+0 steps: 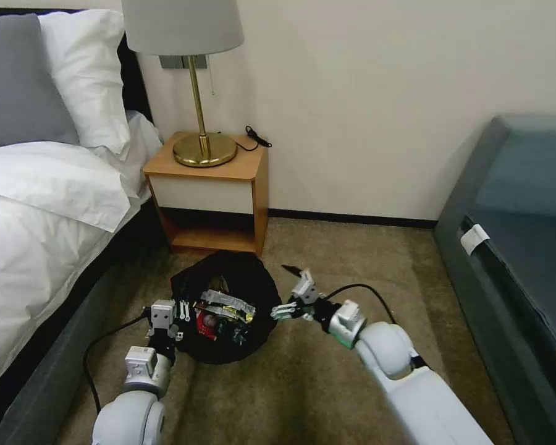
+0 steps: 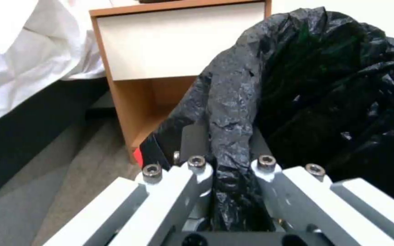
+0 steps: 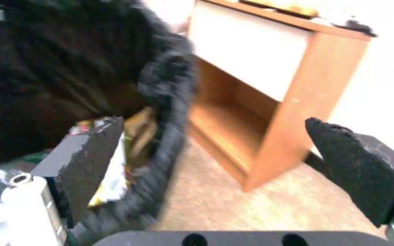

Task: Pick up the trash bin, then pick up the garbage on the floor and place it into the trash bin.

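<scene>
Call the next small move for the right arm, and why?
Probably pull the right gripper back from the trash bin. Its jaws are open with nothing between the pads, right beside the bin's rim, and wrappers already lie inside. The left gripper is clamped on the black liner at the rim, so the bin looks held.

The round black-bag-lined trash bin (image 1: 225,312) sits on the carpet before the wooden nightstand (image 1: 207,191), between my left gripper (image 1: 180,315) and right gripper (image 1: 288,295); crumpled foil-and-paper garbage (image 1: 223,314) lies inside.
</scene>
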